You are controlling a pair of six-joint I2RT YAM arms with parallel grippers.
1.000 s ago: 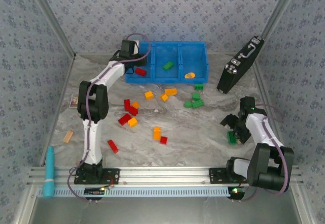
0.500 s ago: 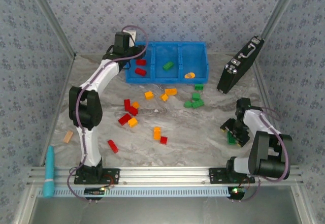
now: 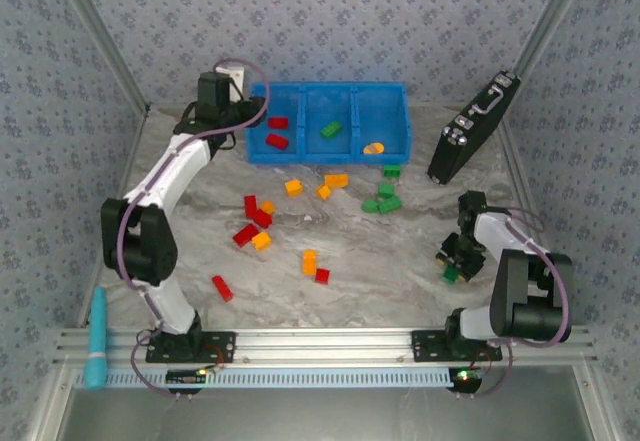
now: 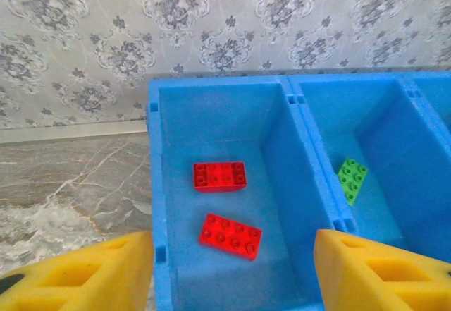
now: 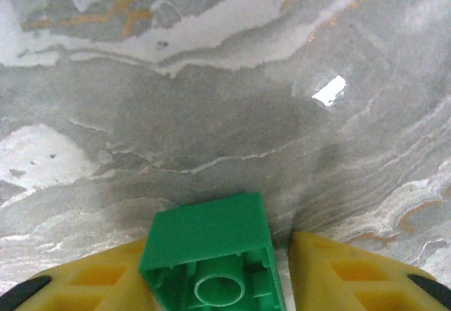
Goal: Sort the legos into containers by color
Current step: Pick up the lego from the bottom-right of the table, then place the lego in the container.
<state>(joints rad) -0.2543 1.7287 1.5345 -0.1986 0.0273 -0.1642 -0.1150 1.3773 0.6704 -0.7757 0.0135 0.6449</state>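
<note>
Now | right pincer (image 5: 218,249) astride green lego (image 5: 206,235), firm pinch unclear | seat flat sides squarely before lifting | left pincer (image 4: 232,244) spread over bin (image 4: 304,152)

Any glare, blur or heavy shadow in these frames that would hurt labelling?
Right wrist view: one small bright glare patch on the marble table, and a soft shadow around the green brick, which is in focus. Left wrist view: even light, the red bricks crisp, the near yellow fingers slightly soft. Top external view: flat, even lighting with only faint shadows.
</note>
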